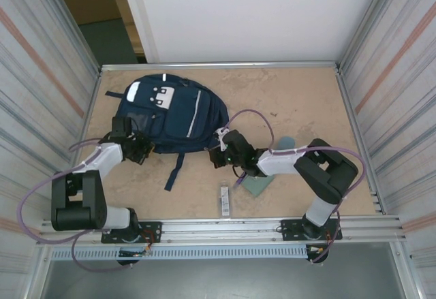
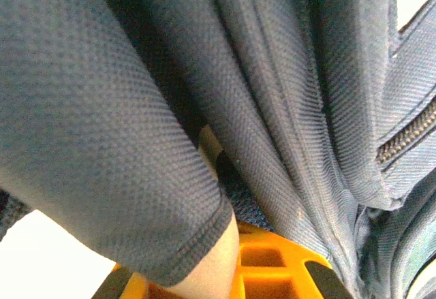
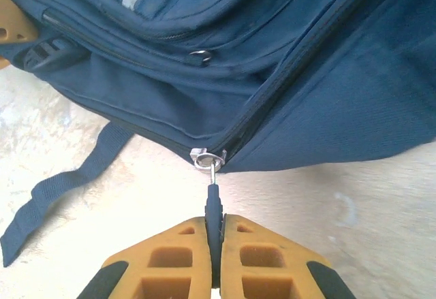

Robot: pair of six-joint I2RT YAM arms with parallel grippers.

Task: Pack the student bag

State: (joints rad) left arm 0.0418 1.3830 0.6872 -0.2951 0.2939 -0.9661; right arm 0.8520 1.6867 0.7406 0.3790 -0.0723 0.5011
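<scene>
The student bag [image 1: 170, 112] lies flat on the far-left part of the table [image 1: 306, 101]. Its white buckle patches point toward the far edge, and a loose strap [image 1: 174, 171] trails toward the near edge. The left gripper [image 1: 138, 147] is at the bag's near-left edge. In its wrist view navy fabric crowds the lens, and a hemmed fold appears to be pinched between the clenched orange fingers [image 2: 269, 241], though cloth hides the contact itself. The right gripper [image 1: 216, 150] sits at the bag's near-right corner, clamped tight on the zipper pull [image 3: 214, 200]. The pull hangs from the slider [image 3: 204, 156] at the end of the zip line, just above the tabletop. A pale green flat object [image 1: 261, 184] lies under the right arm. A small narrow item [image 1: 225, 200] lies near the front rail, apart from the bag.
</scene>
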